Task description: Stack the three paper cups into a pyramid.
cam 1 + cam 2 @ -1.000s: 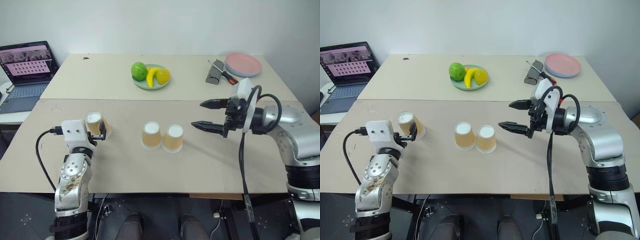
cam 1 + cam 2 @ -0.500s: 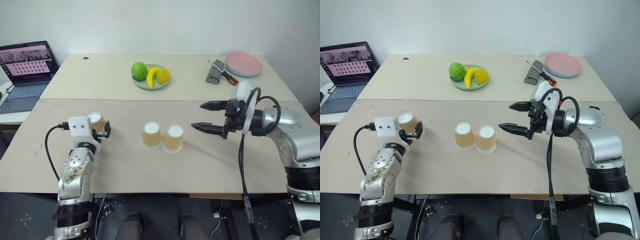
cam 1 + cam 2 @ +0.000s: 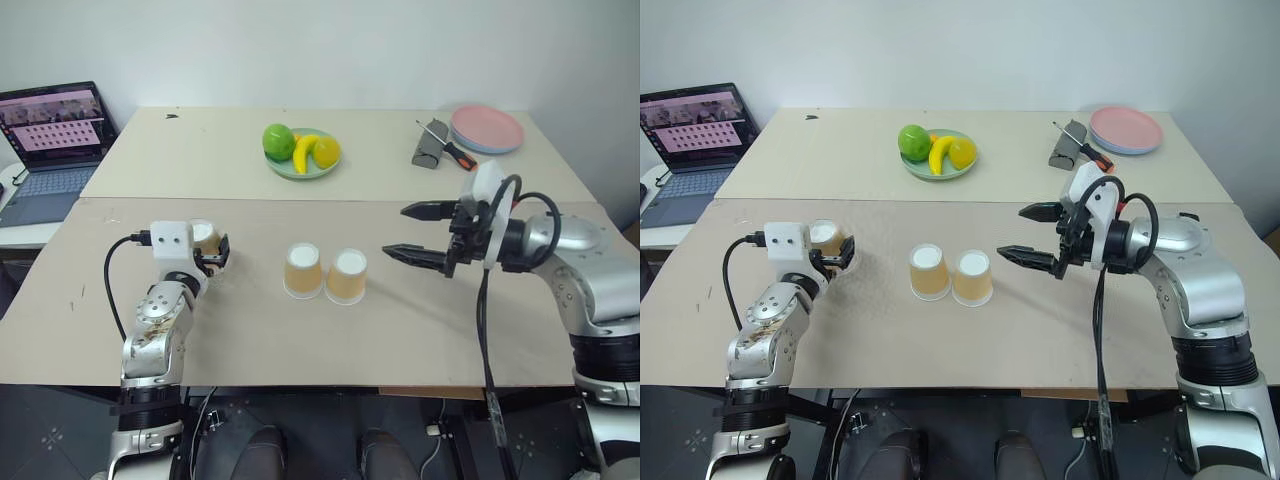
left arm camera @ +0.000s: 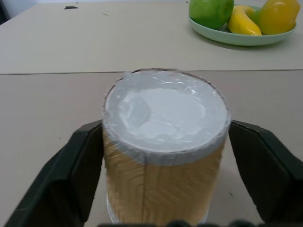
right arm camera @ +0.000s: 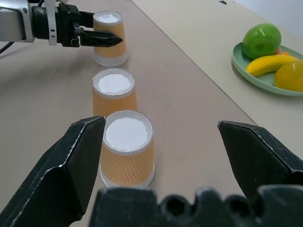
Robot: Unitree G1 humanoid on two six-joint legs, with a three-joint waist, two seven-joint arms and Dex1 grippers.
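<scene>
The jaws of the left gripper (image 4: 163, 156) flanked the upside-down third cup (image 4: 163, 142) without visibly clamping it, upright, well left of the two side-by-side cups (image 3: 325, 273), while the right gripper (image 3: 402, 232) hung open just beside these.

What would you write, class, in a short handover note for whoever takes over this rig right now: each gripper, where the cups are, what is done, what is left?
Left gripper: fingers on both sides of the third cup, which stands upside down on the table at the robot's left; a firm grip cannot be confirmed.
Right gripper: open, empty, above the table to the right of the pair.
Two cups stand upside down, side by side, mid-table.
Done: the base pair is set.
Left: lift the third cup and set it on top of the pair.
</scene>
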